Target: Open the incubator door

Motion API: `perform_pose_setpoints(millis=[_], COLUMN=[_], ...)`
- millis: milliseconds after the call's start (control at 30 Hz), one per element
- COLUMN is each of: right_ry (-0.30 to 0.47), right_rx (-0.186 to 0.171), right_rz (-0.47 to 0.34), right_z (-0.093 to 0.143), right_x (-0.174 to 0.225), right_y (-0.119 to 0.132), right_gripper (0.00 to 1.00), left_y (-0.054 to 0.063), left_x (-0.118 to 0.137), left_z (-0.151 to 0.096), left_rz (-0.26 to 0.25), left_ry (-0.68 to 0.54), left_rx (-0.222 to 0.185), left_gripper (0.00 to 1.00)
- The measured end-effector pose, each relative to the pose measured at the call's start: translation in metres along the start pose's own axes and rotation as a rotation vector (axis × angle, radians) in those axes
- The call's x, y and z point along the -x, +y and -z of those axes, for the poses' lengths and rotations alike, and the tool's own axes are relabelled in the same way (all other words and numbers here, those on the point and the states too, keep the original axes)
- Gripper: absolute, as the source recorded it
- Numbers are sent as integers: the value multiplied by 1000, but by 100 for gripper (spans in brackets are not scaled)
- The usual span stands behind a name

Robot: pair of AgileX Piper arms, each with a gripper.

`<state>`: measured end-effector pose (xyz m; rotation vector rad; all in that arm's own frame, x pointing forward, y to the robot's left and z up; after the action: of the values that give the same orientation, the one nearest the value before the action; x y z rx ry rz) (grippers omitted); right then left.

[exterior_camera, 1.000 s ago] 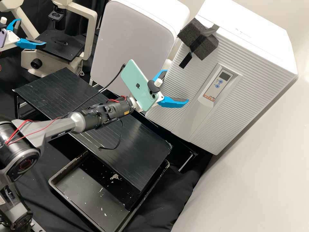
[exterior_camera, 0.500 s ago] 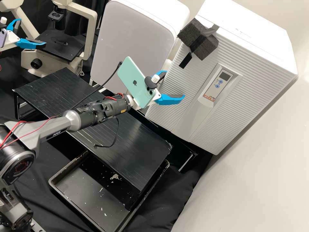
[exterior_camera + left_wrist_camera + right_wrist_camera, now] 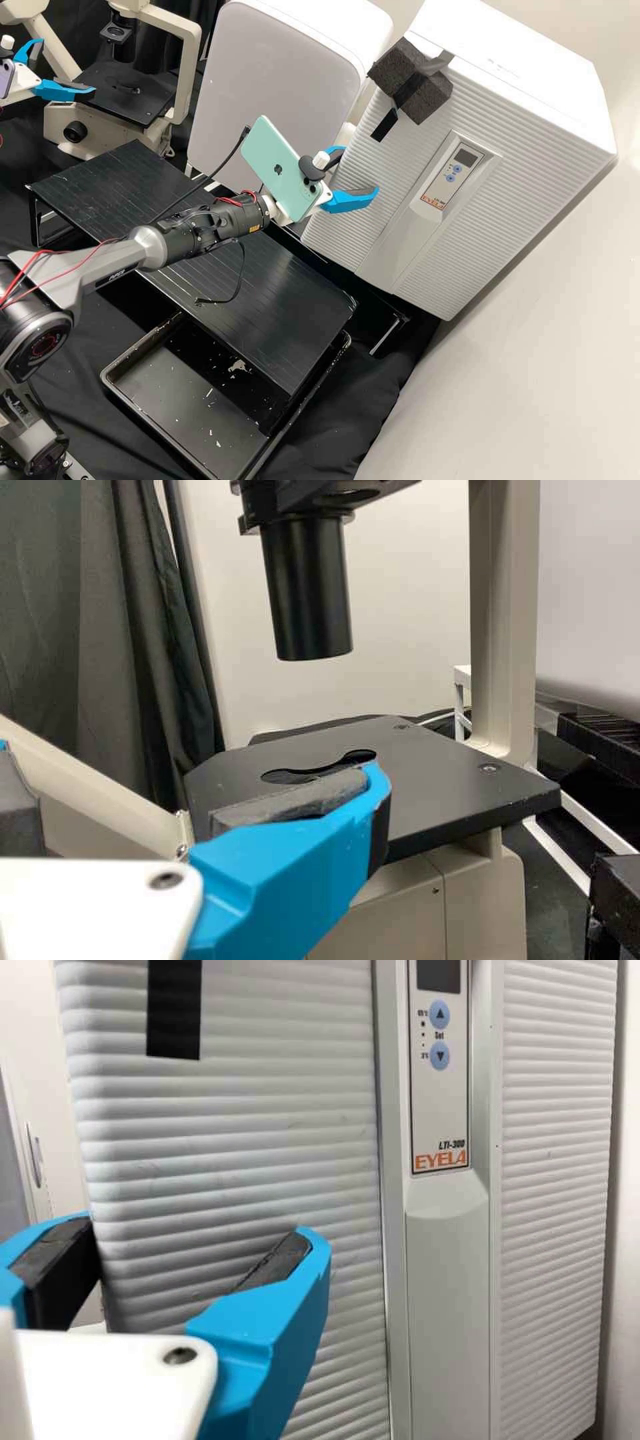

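Near the incubator door (image 3: 393, 160): right gripper (image 3: 361, 169), fingers spread
By the microscope (image 3: 127, 100): left gripper (image 3: 68, 65), fingers spread
Door: closed, foam block (image 3: 427, 100) at upper corner

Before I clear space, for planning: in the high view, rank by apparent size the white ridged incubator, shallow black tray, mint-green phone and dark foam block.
1. White ridged incubator
2. Shallow black tray
3. Mint-green phone and dark foam block: too alike to rank

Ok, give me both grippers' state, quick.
Left gripper: open, nothing between its fingers, by the microscope.
Right gripper: open, nothing held, at the incubator door.
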<state>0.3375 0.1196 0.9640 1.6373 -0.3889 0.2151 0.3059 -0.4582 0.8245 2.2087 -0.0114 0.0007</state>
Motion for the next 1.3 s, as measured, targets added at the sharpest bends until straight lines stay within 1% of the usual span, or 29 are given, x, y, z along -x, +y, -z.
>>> perform_pose_setpoints(millis=[100, 233, 700, 1000, 1300], right_ry=[2, 5, 5, -2, -3], right_rx=[3, 19, 15, 2, -12], right_rz=[-2, -2, 1, 6, -1], right_z=[1, 3, 4, 4, 4], right_x=[1, 1, 2, 5, 20], right_y=[1, 1, 2, 3, 10], right_gripper=[0, 0, 0, 0, 0], left_y=[0, 0, 0, 0, 0], left_x=[0, 0, 0, 0, 0], left_z=[0, 0, 0, 0, 0], left_rz=[0, 0, 0, 0, 0], left_ry=[0, 0, 0, 0, 0], left_rx=[0, 0, 0, 0, 0], left_gripper=[100, 100, 100, 100, 100])
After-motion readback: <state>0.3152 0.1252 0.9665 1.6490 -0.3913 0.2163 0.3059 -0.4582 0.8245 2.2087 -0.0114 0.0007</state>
